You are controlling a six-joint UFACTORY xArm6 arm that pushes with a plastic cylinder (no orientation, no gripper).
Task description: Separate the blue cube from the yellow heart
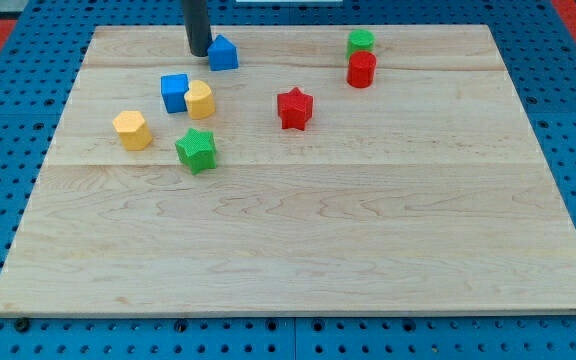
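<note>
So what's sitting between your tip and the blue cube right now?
Nothing: in the camera view, only bare board lies between my tip and the blue cube. The other blue block sits off to the tip's right, and the yellow heart touches the cube's right side.

Pale wooden board (pixel 298 240), grain running across it, finish smooth and matt. The blue cube (pixel 175 92) and yellow heart (pixel 200 99) look like matt plastic, faintly ribbed. The dark rod (pixel 197 25) shows a dull sheen.

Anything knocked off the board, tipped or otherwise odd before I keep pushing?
Nothing stands out. All blocks sit upright on the board. The blue cube touches the yellow heart; my tip is beside another blue block.
</note>
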